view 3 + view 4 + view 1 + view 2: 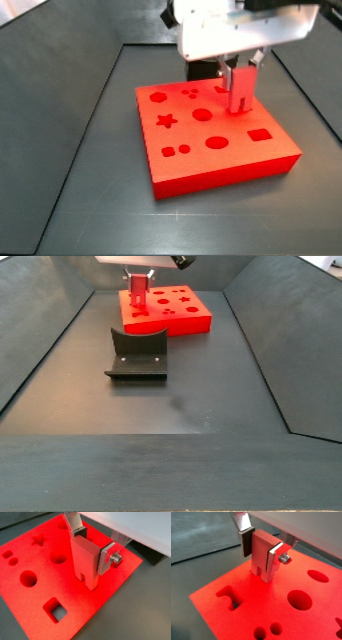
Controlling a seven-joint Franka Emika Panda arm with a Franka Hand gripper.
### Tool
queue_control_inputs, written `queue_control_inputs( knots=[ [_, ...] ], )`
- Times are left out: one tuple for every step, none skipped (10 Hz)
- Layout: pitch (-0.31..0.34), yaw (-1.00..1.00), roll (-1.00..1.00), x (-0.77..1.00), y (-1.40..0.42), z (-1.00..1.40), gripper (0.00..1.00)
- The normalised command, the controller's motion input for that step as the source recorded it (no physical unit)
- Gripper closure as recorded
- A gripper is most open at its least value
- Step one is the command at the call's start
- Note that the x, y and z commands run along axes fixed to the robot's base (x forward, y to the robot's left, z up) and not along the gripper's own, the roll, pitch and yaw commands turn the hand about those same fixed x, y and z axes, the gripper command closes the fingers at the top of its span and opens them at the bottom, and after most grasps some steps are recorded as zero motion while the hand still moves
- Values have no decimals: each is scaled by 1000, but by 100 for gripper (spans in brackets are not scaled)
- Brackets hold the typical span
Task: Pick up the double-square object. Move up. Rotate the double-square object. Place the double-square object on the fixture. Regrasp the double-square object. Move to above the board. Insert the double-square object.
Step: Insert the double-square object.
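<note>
The double-square object (85, 562) is a red block with a notched lower end, held upright between the silver fingers of my gripper (91, 546), which is shut on it. In both wrist views its lower end (264, 571) stands at or just above the top of the board (100, 607). In a side view the gripper (241, 78) hangs over the board's (201, 165) far right part with the double-square object (241, 96) pointing down. The fixture (138, 353) stands on the floor in front of the board (187, 318), apart from the gripper (138, 294).
The board carries darker cut-outs: a star (37, 540), circles (29, 578), a square opening (55, 609) and a notched slot (230, 598). Dark sloping bin walls (40, 346) enclose the floor on both sides.
</note>
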Motion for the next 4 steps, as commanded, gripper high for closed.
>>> queue_control_inputs(
  knots=[
    [83,0,500,166,-517,-100,100],
    [97,0,381,20,-260,-309,100],
    [0,0,13,0,0,0,100],
    [0,0,0,0,0,0,100]
  ],
)
